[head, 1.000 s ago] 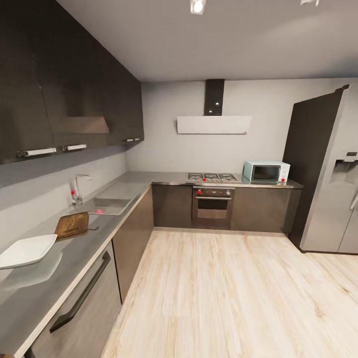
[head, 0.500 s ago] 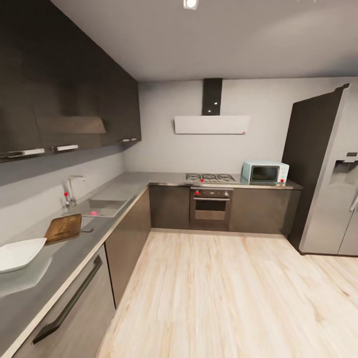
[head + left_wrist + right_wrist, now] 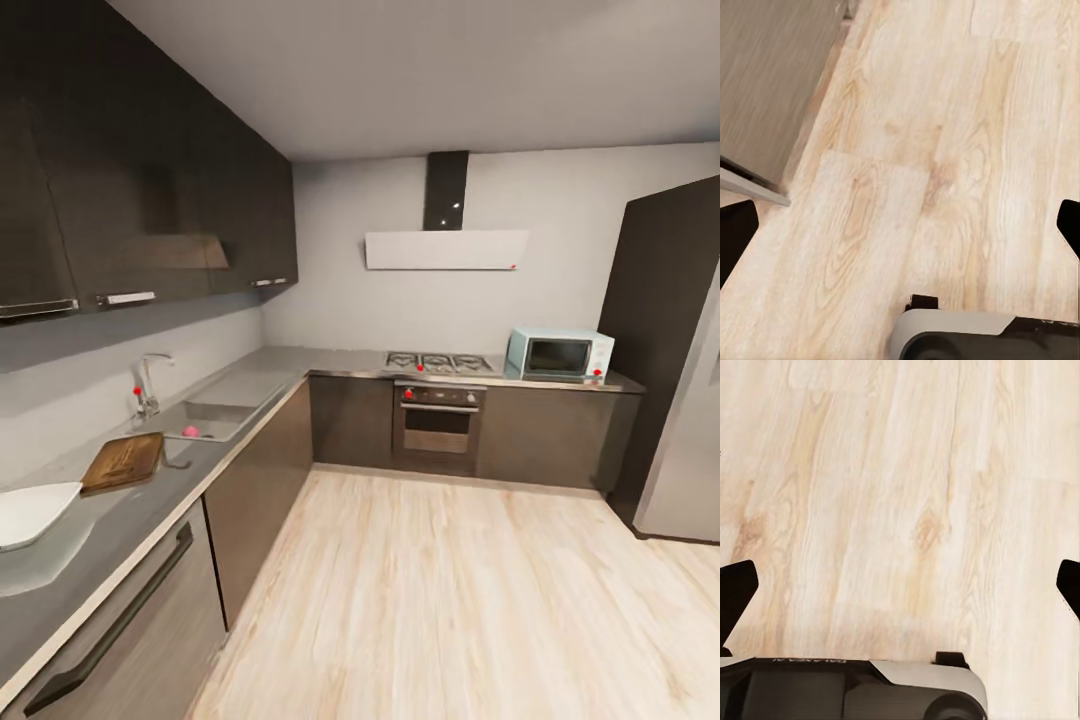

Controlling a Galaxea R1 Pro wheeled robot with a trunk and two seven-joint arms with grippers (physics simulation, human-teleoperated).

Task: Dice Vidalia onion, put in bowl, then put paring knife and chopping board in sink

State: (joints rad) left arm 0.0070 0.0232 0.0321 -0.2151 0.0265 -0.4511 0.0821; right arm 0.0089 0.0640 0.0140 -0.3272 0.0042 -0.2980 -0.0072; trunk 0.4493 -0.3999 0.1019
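Along the left wall, the sink point(image 3: 222, 408) is set into the grey countertop point(image 3: 120, 530), with its chrome tap point(image 3: 148, 385) behind it. A small pinkish round thing, the onion point(image 3: 190, 431), sits at the basin's near edge. The brown chopping board point(image 3: 122, 461) lies on the counter nearer to me, and a thin dark sliver beside it may be the paring knife point(image 3: 180, 464). The white bowl point(image 3: 30, 510) rests at the picture's left edge. My left gripper point(image 3: 900, 232) and right gripper point(image 3: 900, 592) hang open over the wooden floor, holding nothing.
Dark wall cabinets point(image 3: 150, 210) hang over the counter. An oven with a hob point(image 3: 440, 410) and a light blue microwave point(image 3: 558, 355) stand at the back wall. A tall fridge point(image 3: 680, 400) is on the right. Wide wooden floor point(image 3: 450, 600) lies between.
The whole picture has shifted, so the camera has moved: the stove and fridge sit further right and the bowl nearer the left edge. The things on the counter have not moved.
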